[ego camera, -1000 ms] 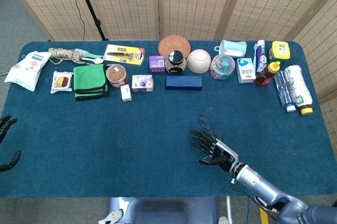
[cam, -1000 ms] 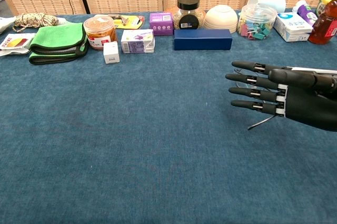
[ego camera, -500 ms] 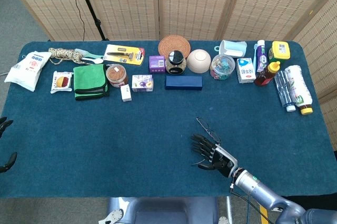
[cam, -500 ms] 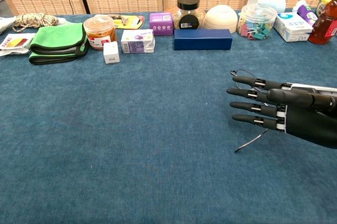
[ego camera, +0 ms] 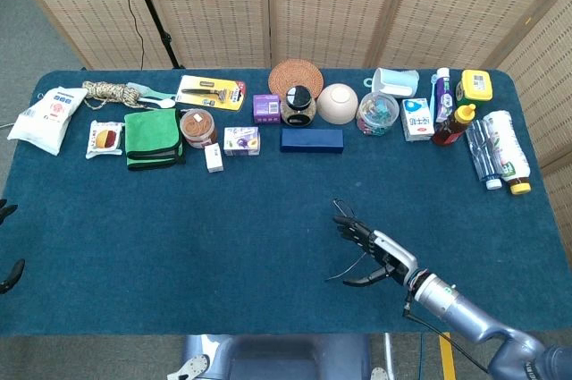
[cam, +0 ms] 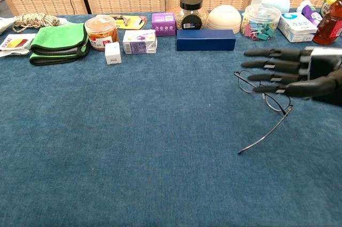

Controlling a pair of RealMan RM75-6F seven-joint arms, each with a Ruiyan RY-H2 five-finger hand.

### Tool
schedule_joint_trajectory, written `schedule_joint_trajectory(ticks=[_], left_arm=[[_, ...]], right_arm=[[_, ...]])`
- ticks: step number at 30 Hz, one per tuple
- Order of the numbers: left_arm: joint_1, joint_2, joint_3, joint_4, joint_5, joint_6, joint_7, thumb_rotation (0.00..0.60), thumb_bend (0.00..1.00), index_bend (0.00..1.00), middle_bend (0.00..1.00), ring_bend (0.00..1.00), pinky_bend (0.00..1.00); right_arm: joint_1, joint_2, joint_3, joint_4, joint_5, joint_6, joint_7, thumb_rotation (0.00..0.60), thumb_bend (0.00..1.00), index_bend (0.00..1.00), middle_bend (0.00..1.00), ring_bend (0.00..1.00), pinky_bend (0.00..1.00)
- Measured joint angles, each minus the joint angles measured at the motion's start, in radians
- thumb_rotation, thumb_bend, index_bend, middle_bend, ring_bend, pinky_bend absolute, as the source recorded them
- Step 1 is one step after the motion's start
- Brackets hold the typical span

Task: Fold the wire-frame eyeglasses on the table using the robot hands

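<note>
From the head view, your right hand (ego camera: 374,250) hangs over the blue table (ego camera: 179,237) toward the front edge, right of center, fingers stretched out and apart with nothing in them. The wire-frame eyeglasses (ego camera: 347,215) lie on the cloth under and just beyond the fingertips, one thin temple arm splaying out toward the front edge. Your left hand (ego camera: 7,241) only peeks in at the left edge of the table, dark fingertips showing, and you cannot tell from this whether it is spread or curled. Along the back edge sit the navy box (ego camera: 311,139), the green cloth (ego camera: 152,137), the dark-lidded jar (ego camera: 298,105) and the white bowl (ego camera: 338,103). Switching to the chest view, your right hand (cam: 299,72) comes in from the right edge, fingers (cam: 267,65) straight, stacked and separated, gripping nothing. The eyeglasses (cam: 264,96) rest on the table just below those fingers, lenses toward the hand, one temple (cam: 262,135) running out long toward the front edge, unfolded. Whether the lowest finger touches the frame you cannot tell. The navy box (cam: 206,39) sits well behind, near the back edge.
</note>
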Motion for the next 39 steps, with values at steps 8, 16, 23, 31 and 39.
schedule_joint_trajectory(ticks=[8, 16, 23, 31, 39], left_arm=[[-0.008, -0.009, -0.007, -0.019, -0.016, -0.008, 0.035, 0.447, 0.43, 0.0, 0.0, 0.0, 0.0], [-0.015, -0.029, -0.016, -0.025, -0.013, -0.001, 0.062, 0.448, 0.43, 0.0, 0.0, 0.0, 0.0], [-0.02, -0.032, -0.023, -0.024, -0.02, 0.002, 0.07, 0.447, 0.42, 0.0, 0.0, 0.0, 0.0], [-0.023, -0.033, -0.025, -0.019, -0.016, 0.0, 0.065, 0.445, 0.43, 0.0, 0.0, 0.0, 0.0], [-0.022, -0.022, -0.026, -0.005, -0.008, 0.008, 0.042, 0.447, 0.43, 0.0, 0.0, 0.0, 0.0]], right_arm=[[0.01, 0.1, 0.029, -0.069, 0.068, -0.031, -0.137, 0.6, 0.04, 0.08, 0.0, 0.0, 0.0], [0.003, 0.121, 0.034, -0.061, 0.101, -0.056, -0.29, 0.6, 0.05, 0.11, 0.0, 0.0, 0.0], [-0.004, 0.138, 0.053, -0.061, 0.213, -0.09, -0.678, 0.6, 0.05, 0.14, 0.0, 0.0, 0.0], [-0.001, 0.151, 0.076, -0.093, 0.411, -0.131, -1.152, 0.6, 0.06, 0.14, 0.0, 0.0, 0.0], [0.031, 0.142, 0.08, -0.135, 0.631, -0.168, -1.536, 0.6, 0.06, 0.18, 0.0, 0.0, 0.0]])
